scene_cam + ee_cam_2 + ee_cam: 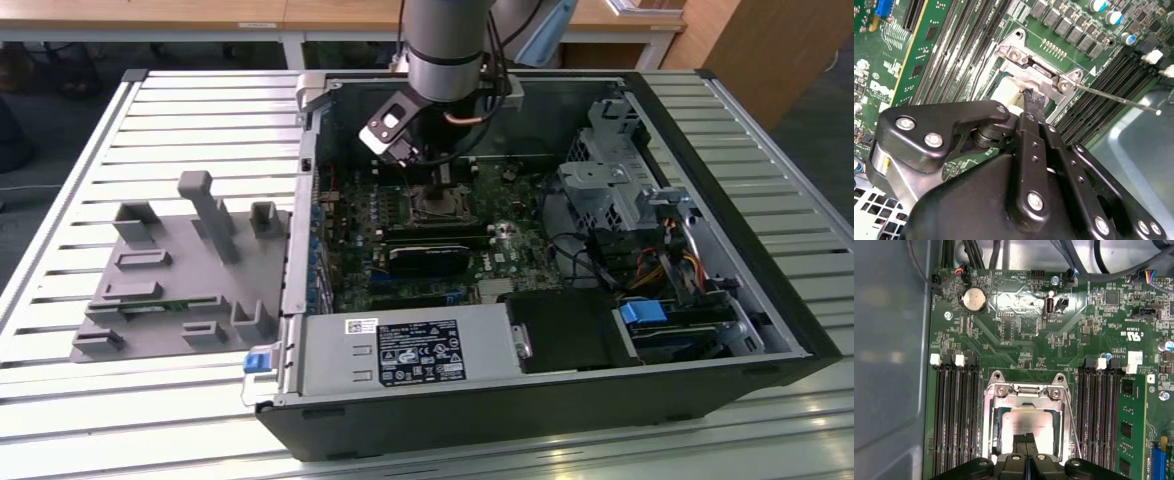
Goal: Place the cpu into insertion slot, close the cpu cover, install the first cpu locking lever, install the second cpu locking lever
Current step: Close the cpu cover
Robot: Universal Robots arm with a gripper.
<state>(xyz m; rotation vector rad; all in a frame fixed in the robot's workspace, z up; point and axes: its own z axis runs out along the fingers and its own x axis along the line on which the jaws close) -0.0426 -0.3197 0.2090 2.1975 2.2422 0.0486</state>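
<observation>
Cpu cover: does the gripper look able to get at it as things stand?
Probably yes. The gripper, jaws shut, hangs just over the cpu in the window of the cover, and nothing stands between them; the lever lies off to one side.

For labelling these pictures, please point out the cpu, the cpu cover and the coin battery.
cpu [1026, 422]: first wrist view, middle of its pale face.
cpu cover [1024, 399]: first wrist view, frame bar by the hinge.
coin battery [974, 300]: first wrist view, centre of its disc.
</observation>
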